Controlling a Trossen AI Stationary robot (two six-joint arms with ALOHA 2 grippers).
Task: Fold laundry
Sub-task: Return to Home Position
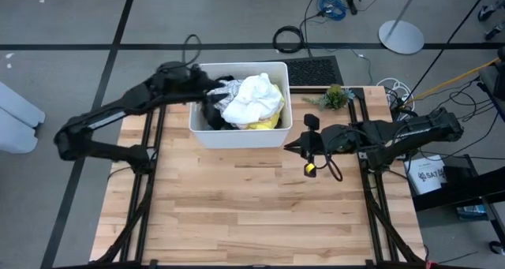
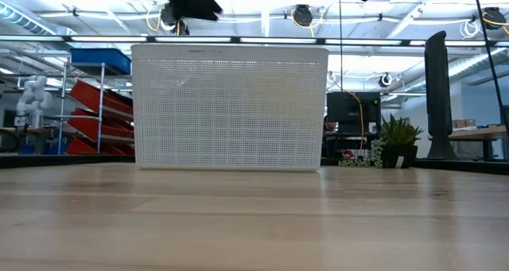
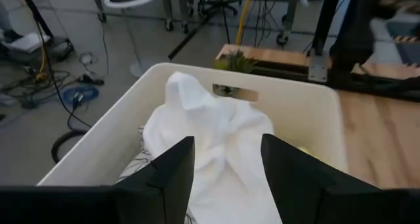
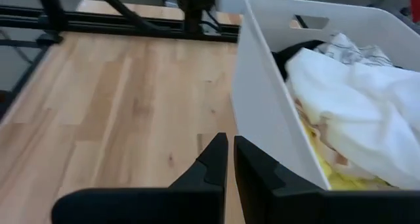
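A white plastic tub (image 1: 207, 136) stands at the far middle of the wooden table and shows side-on in the low view (image 2: 231, 108). It holds laundry. A white cloth (image 1: 254, 98) lies heaped on top, with yellow cloth (image 1: 267, 124) and black cloth (image 1: 213, 116) under it. A grey-white patterned cloth (image 4: 351, 48) lies at the tub's far side. My left gripper (image 3: 226, 168) is open over the tub's left part, its fingers above the patterned cloth. My right gripper (image 4: 230, 148) is shut and empty above the table, beside the tub's right wall (image 4: 262, 112).
A small potted plant (image 1: 337, 96) stands at the table's far right corner. A dark mat (image 1: 312, 70) and cables lie on the floor beyond the table. The near half of the table (image 1: 252, 214) is bare wood.
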